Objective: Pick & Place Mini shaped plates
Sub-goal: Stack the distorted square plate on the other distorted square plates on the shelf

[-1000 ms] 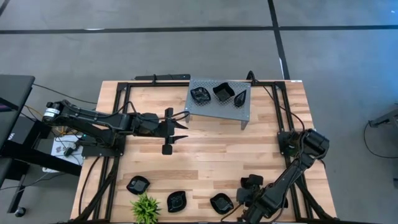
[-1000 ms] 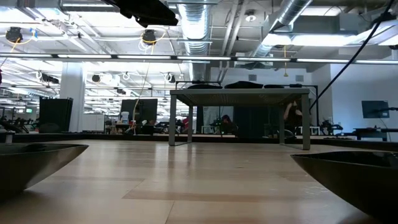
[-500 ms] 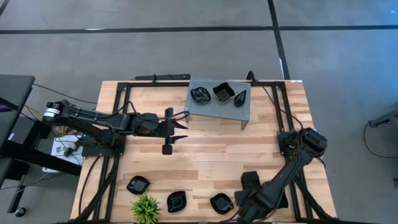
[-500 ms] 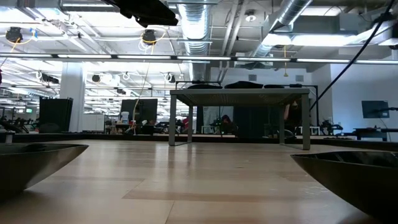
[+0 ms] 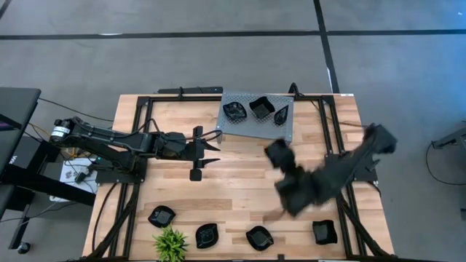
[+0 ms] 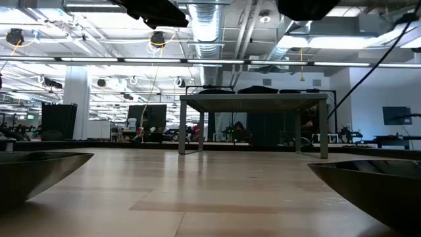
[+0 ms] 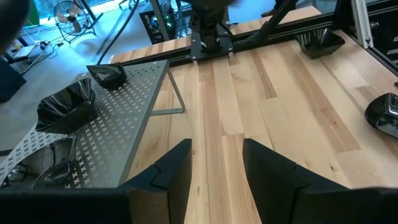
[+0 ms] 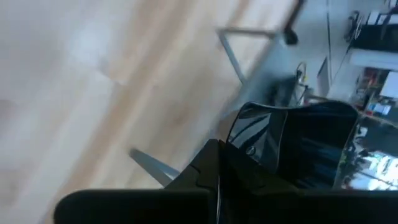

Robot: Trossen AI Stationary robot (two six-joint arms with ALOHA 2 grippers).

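now that my right gripper (image 5: 279, 154) has swung up from the near desk edge, where it was half a second ago, it's clamped on a mini plate (image 8: 298, 146) and sits mid-desk just short of the grey shelf (image 5: 280, 129). three plates (image 5: 257, 109) already lie there, so i judge this a carry toward placing. my left gripper (image 7: 214, 163) waits beside the shelf, fingers apart.

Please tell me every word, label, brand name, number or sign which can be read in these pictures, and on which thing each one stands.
None can be read.
In the high view, a white letter shape shows on the dark object cut off at the picture's left edge; too little shows to read it.
No text shows on the black plates, the perforated shelf, the table, or the left pincer.
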